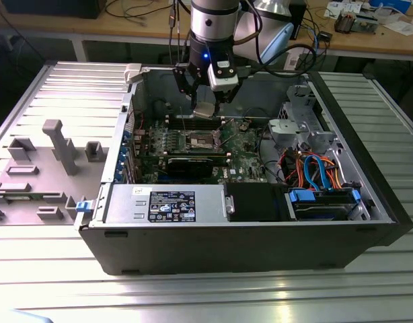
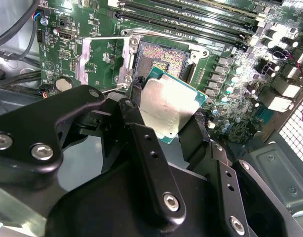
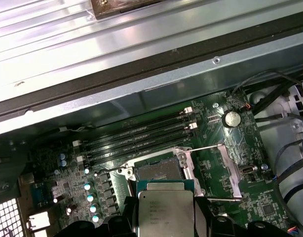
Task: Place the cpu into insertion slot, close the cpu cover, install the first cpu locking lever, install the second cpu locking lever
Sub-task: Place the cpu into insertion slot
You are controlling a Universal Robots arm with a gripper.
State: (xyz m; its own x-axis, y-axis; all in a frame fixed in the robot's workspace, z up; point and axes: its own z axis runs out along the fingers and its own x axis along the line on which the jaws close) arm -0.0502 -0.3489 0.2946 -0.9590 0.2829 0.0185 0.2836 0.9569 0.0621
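Observation:
My gripper (image 2: 166,112) is shut on the cpu (image 2: 170,105), a flat square chip with a silvery top and a green edge, held between black fingers (image 2: 134,106). The cpu (image 3: 166,210) hangs just above and beside the insertion slot (image 3: 159,172), whose dark contact field lies bare inside its metal rim. The insertion slot (image 2: 161,57) holds no chip. Beside it the cpu cover (image 3: 215,173) is swung open, green board showing through its window, with two thin wire levers (image 3: 206,147) loose along it. In the exterior view the gripper (image 1: 205,108) hovers over the slot (image 1: 201,140) inside the open case.
Long black memory slots (image 3: 141,136) run just behind the socket. More black memory slots lie in front of it, then the power supply (image 1: 166,203). A grey drive cage (image 1: 297,121) and coloured cables (image 1: 314,168) fill the exterior view's right. Case walls (image 1: 129,114) surround the board.

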